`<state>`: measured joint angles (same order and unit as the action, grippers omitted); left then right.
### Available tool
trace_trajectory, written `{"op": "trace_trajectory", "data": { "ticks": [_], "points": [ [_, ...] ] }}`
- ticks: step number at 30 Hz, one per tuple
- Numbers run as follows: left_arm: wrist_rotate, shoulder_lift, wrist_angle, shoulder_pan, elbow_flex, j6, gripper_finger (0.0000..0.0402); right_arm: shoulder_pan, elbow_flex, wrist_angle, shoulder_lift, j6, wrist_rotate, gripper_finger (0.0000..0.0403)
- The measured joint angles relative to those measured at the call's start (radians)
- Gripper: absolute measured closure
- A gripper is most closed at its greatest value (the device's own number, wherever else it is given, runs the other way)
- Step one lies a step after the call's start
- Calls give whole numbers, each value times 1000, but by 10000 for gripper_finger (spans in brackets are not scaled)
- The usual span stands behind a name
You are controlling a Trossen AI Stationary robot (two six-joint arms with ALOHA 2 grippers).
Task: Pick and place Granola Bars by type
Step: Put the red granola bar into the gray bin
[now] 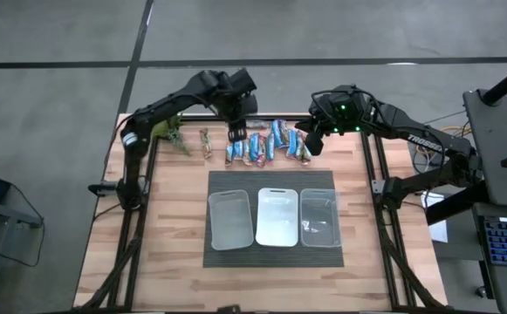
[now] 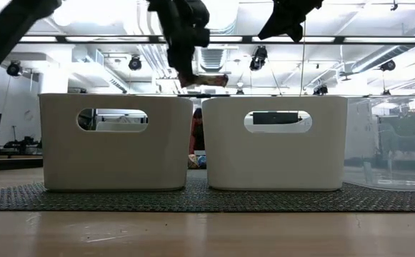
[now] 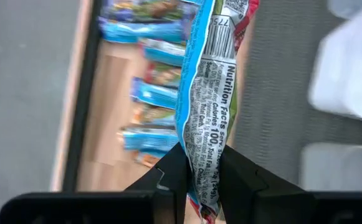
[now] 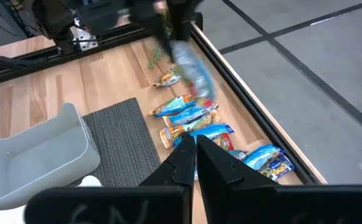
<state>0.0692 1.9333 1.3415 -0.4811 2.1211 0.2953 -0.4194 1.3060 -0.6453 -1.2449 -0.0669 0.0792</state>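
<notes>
A row of granola bars (image 1: 268, 149) in blue and orange wrappers lies near the table's far edge, and one brownish bar (image 1: 205, 142) lies apart to the left. My left gripper (image 1: 235, 128) hangs above the row's left end, shut on a blue-edged bar (image 3: 209, 87) with its nutrition panel showing. The same bar (image 4: 190, 67) shows blurred in the right wrist view, hanging above the row. My right gripper (image 4: 195, 144) is shut and empty, hovering over the row's right end (image 1: 309, 145). My left gripper pinches the bar near one end (image 3: 200, 163) between its two fingers, across the wrapper's flat faces. The fingers slant down from above, and the bar runs on lengthwise past their tips. It is lifted clear of the table and the other bars.
Three rectangular bins (image 1: 231, 219) (image 1: 277, 216) (image 1: 320, 218) stand side by side on a dark mat (image 1: 272, 253) in the table's middle. A small green plant (image 1: 171, 132) lies at the far left. Bare wood lies left, right and near of the mat.
</notes>
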Motion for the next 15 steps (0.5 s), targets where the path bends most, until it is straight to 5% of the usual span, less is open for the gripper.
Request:
{"op": "trace_trajectory", "data": {
  "ticks": [15],
  "points": [
    [-1,-290,-37,256,-297,-275,346,2,0,-2,11,18,3,394]
  ]
}}
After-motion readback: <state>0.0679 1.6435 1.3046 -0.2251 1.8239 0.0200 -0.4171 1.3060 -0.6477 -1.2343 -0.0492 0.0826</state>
